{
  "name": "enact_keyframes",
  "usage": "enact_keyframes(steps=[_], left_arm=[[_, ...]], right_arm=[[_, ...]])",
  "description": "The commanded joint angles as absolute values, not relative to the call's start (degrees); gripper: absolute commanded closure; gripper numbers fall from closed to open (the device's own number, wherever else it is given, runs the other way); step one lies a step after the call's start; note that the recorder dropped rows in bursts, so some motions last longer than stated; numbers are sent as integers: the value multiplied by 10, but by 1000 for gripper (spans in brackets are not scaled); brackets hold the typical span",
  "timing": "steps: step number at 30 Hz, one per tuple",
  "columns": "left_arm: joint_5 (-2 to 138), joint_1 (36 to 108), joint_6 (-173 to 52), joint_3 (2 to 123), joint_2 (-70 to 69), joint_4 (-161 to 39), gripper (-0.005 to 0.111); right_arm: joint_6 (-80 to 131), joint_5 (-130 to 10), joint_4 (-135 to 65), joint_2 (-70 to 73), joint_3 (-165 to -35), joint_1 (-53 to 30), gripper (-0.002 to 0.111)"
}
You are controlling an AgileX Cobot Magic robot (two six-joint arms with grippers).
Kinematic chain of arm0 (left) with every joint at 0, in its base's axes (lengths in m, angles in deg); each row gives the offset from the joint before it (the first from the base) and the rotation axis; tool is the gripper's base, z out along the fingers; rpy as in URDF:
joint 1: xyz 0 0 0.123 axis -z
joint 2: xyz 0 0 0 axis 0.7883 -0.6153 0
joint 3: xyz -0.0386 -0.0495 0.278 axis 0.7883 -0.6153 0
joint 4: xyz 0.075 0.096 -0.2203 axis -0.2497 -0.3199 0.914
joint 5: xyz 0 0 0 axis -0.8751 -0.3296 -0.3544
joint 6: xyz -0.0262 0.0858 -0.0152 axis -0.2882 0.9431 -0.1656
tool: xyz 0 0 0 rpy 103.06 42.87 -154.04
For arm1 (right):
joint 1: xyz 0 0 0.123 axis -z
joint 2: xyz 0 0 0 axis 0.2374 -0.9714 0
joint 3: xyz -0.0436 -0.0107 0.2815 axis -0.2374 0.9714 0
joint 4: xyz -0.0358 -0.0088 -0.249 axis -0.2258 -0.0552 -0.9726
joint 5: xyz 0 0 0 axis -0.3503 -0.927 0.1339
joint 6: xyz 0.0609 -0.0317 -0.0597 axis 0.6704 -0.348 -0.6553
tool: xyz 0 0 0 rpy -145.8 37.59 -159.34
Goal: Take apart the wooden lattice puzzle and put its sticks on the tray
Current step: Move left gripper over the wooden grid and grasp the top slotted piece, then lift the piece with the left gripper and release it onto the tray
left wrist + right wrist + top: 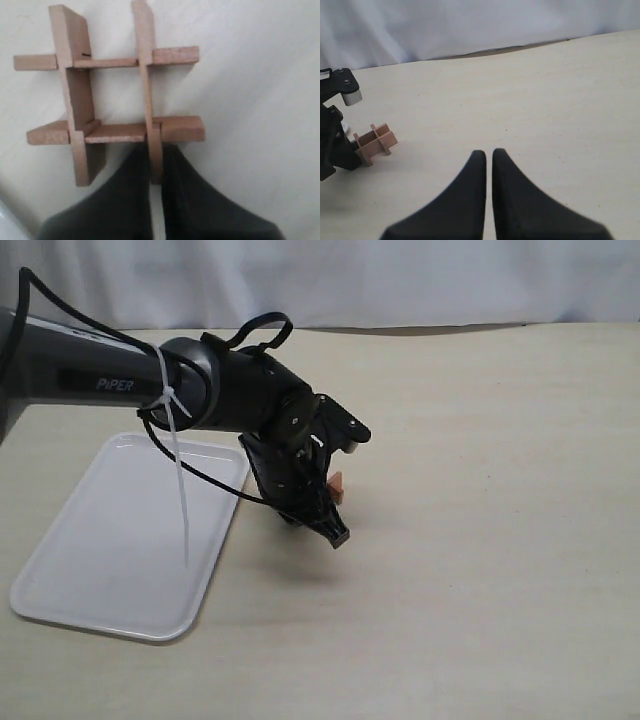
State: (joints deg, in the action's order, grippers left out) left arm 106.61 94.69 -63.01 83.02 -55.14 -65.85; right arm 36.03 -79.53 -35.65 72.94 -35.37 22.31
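The wooden lattice puzzle (116, 133) is a small reddish-brown hash of interlocked sticks lying on the table. My left gripper (156, 152) is shut on the near end of one stick (146, 85), with a dark finger on each side of it. In the exterior view the puzzle (337, 485) only peeks out behind that gripper (333, 508), just right of the white tray (120, 540). The right wrist view shows the puzzle (375, 142) partly hidden by the left gripper, far off to the side. My right gripper (488, 153) is shut on nothing, above bare table.
The left arm (120, 380) reaches in over the tray's far corner, with a white zip tie (180, 490) hanging from it. A pale curtain (350, 280) runs behind the table's back edge. The right arm is outside the exterior view.
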Motion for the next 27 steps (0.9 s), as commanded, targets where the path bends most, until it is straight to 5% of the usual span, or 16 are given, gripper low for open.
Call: enact_keyframes(steps=[1,15,27], left_arm=[[1081,948,-623,829,-546,-662,107],[1188,943,-617,829,-389,-664,107],[1270,760,-618,742,-317,-662,107]], right_arm=[[362,-793,-356,732,-353,224,104],[362,-793,-356,732,-353,224,104],[362,-793,-356,732,-353,224,104]])
